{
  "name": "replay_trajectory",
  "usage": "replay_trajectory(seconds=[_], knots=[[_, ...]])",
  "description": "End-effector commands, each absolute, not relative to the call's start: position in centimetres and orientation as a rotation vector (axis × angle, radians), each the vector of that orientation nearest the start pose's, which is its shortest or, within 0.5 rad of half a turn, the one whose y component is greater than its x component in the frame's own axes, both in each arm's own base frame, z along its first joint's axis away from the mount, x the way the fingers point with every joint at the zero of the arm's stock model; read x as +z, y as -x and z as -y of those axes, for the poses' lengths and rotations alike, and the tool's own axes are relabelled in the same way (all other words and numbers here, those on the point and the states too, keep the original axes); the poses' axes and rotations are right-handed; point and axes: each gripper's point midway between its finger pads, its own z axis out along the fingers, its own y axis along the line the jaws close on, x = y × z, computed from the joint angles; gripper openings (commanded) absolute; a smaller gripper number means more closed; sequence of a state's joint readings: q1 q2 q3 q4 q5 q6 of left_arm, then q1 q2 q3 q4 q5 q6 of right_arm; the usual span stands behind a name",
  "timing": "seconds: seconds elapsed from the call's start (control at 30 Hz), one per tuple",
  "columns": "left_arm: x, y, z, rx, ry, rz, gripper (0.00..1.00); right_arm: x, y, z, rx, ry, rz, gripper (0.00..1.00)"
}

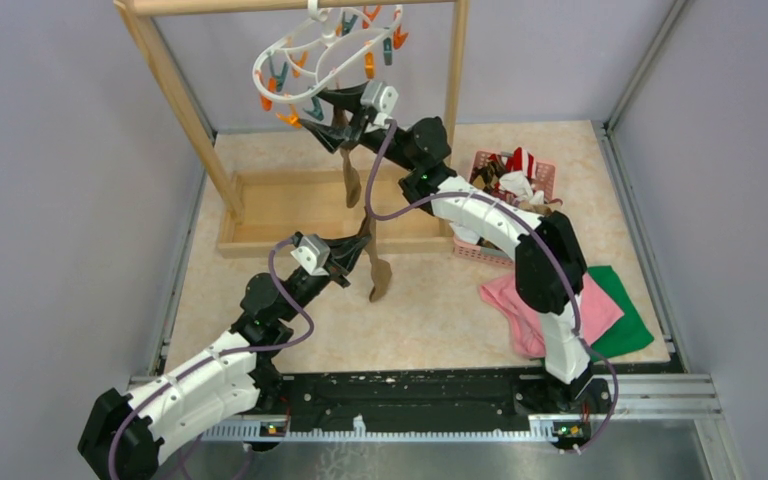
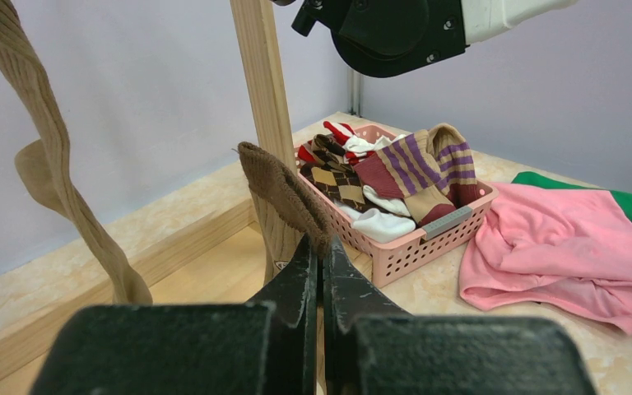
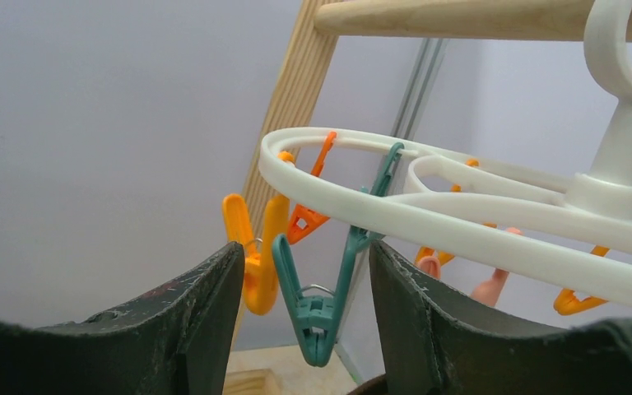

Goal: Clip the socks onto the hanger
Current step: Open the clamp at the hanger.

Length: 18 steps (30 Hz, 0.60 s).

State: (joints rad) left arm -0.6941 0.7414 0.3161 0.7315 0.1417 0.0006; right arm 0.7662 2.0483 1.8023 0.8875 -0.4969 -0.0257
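Where the top view looks down, the hanger [image 1: 325, 50] hangs tipped from the rack [image 1: 175, 90]. The right gripper [image 1: 318, 108] is up at its near rim with its jaws apart. 1 brown sock [image 1: 350, 180] hangs slack just below it; I cannot tell what holds its top. Lower and nearer, the left gripper [image 1: 365, 248] is pinched on a 2nd sock [image 1: 378, 272], which droops from the fingertips. More socks lie heaped in the basket [image 1: 515, 175] at the right.

From the left wrist, the fingers [image 2: 300, 280] press together on the 2nd sock's ribbed end, which curls up over the tips. The other sock dangles twisted at the left.

From the right wrist, both fingers stand wide with a teal clip [image 3: 317, 317] between them, seemingly untouched. An orange clip [image 3: 255, 263] is just beside 1 finger.

The sock looks light, limp and easily folded, so it should be held close to its edge, leaving a short lip of fabric past the fingertips to feed into a clip's mouth. The clip is likely stiff, sprung and free to swing, so squeezing its upper tails squarely should open it.
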Motion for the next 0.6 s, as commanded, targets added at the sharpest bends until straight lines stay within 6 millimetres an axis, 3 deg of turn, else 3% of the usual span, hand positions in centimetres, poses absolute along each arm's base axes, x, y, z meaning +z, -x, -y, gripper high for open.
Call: replay_trajectory(seconds=[0.0,0.57], knots=[[29.47,-22.65,22.29,-0.696,-0.553,-1.114,0.00,50.05,-34.78,-46.23,0.834,0.759,-0.569,0.57],[29.56,-22.57,22.25,-0.697,-0.553,-1.112,0.00,50.31,-35.14,-45.76,0.795,0.723,-0.571,0.54]])
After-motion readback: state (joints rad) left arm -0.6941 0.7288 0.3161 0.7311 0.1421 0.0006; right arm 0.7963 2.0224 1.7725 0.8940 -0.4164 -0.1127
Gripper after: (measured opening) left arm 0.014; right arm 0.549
